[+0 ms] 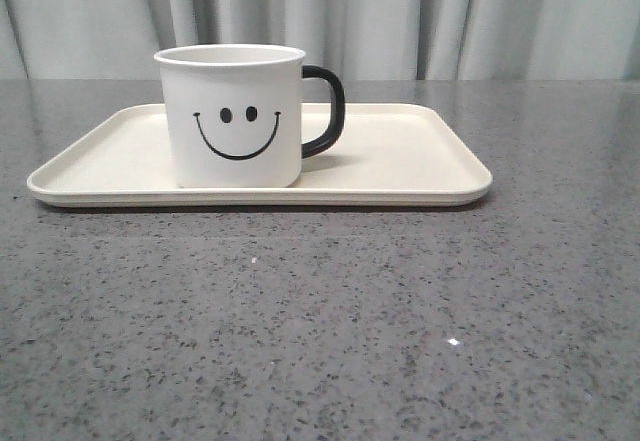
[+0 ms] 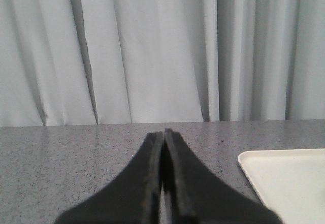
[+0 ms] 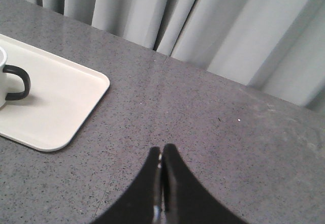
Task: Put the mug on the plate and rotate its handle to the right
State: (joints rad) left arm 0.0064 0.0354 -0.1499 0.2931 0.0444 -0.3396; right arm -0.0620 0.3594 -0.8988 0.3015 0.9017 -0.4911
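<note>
Mug [image 1: 232,116] sits upright on the plate [image 1: 400,161], left of centre in the front view, smiley facing the camera. Handle [image 1: 326,111] sticks out to frame right, so I judge both goals met. My left tool [image 2: 163,148] is pinched narrow, holding nothing, low over the bare counter [image 2: 76,148] with only a plate corner at lower right of its view. My right tool [image 3: 162,165] is likewise closed and empty, parked well clear of the plate, probably to avoid nudging the mug.
</note>
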